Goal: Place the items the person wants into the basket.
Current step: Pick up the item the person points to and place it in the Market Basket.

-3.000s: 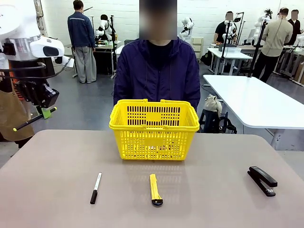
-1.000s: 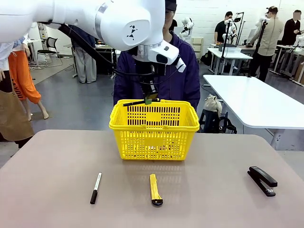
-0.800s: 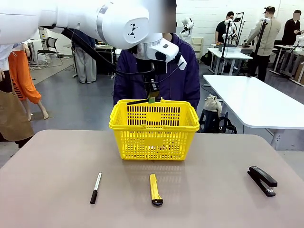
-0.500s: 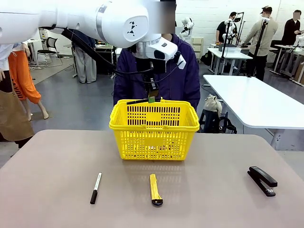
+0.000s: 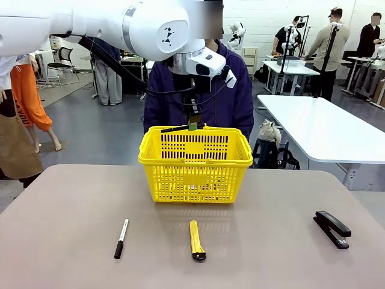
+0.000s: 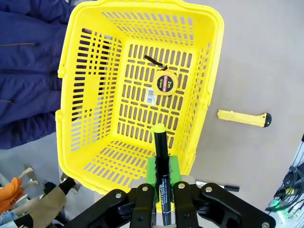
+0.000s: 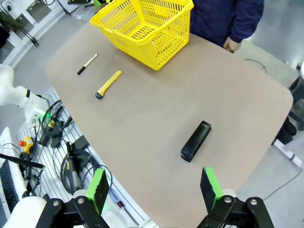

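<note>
- The left gripper [image 6: 162,167] was clenched on the pen [image 6: 160,152] and hung above the basket [image 5: 195,174], close to its far rim, in front of the person [image 5: 228,96].
- The wrist view looked down into the basket, with the pen's tip over the slotted floor.
- The tape measure [image 6: 165,84] lay on the basket floor.
- The knife [image 5: 197,239] lay on the table [image 5: 271,253], near of the basket and apart from it, with the marker [image 5: 121,238] to its left and the stapler [image 5: 332,229] well to the right.
- The right gripper [image 7: 154,187] stood released, well above the table, grasping nothing.
- Judged step: delivering the pen, with the knife not yet taken.
- Next move, as judged: confirm the whole pen sits inside the rim, then let go. In the front view the pen lay crosswise near the rim and could catch it.
</note>
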You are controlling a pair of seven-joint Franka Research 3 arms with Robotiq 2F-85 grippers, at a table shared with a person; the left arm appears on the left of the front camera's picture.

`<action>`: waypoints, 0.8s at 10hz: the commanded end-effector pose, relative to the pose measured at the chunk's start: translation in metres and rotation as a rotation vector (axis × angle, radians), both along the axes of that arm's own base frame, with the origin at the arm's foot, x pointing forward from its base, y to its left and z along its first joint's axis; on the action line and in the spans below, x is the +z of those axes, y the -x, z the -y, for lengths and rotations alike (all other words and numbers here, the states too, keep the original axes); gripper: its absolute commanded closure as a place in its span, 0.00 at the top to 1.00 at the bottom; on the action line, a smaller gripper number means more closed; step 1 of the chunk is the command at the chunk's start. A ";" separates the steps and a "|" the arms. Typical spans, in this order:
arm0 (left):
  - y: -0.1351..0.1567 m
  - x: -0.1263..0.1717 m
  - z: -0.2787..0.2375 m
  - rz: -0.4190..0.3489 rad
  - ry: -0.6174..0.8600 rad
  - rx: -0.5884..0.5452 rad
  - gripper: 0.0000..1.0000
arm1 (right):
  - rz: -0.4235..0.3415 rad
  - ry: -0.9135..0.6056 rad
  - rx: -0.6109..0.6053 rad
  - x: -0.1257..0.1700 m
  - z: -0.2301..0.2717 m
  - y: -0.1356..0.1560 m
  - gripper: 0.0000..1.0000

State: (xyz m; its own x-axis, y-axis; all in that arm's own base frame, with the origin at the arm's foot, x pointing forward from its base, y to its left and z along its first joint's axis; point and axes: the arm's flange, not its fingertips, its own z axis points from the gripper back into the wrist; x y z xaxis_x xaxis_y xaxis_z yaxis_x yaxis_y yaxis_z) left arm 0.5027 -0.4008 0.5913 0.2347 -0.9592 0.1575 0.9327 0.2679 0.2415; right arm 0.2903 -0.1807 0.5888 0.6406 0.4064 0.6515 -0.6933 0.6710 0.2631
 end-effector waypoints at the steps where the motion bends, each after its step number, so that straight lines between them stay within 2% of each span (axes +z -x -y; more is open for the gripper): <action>1: -0.024 -0.002 0.000 -0.061 0.035 0.012 0.12 | 0.021 -0.025 0.017 0.000 0.000 -0.001 1.00; 2: -0.041 -0.004 -0.001 -0.118 0.048 0.023 0.12 | 0.021 -0.025 0.017 0.000 0.000 -0.001 1.00; 5: -0.070 -0.018 0.005 -0.137 0.042 0.028 0.12 | 0.021 -0.025 0.017 0.000 0.000 -0.001 1.00; 8: -0.102 -0.056 0.009 -0.207 -0.002 0.032 0.12 | 0.021 -0.025 0.017 0.000 0.000 -0.001 1.00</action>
